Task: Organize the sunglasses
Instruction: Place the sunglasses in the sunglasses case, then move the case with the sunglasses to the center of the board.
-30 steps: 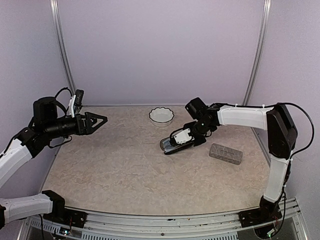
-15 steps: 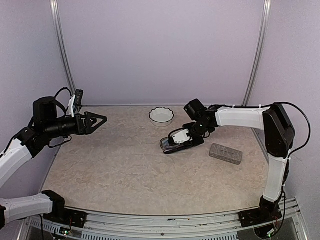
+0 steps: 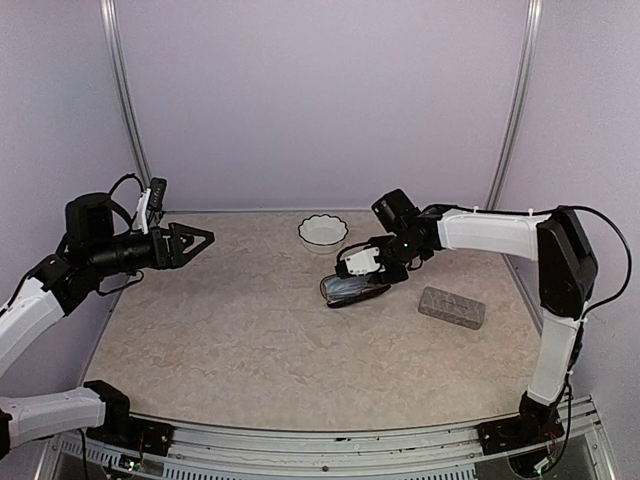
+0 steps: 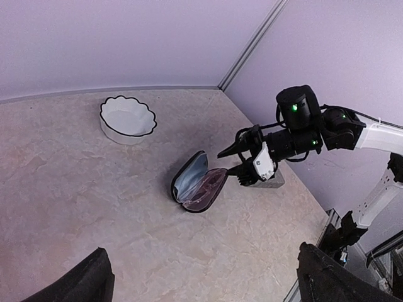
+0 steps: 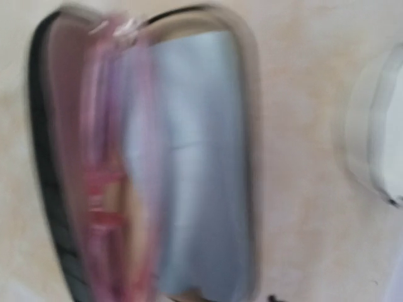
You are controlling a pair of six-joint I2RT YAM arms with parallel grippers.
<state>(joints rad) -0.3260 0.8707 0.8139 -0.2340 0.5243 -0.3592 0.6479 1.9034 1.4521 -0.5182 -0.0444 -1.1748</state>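
The pale pinkish-clear sunglasses (image 4: 210,187) lie inside the open black case (image 3: 347,291), and show blurred in the right wrist view (image 5: 101,182). My right gripper (image 3: 372,262) hovers just above the case's right end, jaws spread and empty; it also shows in the left wrist view (image 4: 234,162). My left gripper (image 3: 200,241) is open and empty, held high over the table's left side, far from the case. The round dark sunglasses are out of view.
A white scalloped bowl (image 3: 323,231) stands at the back behind the case. A closed grey speckled case (image 3: 452,307) lies to the right of the black case, under the right forearm. The table (image 3: 250,340) has a pale marbled top.
My right gripper has risen and drawn back a little from the open case, leaving the pinkish glasses in it. The left arm has not moved.
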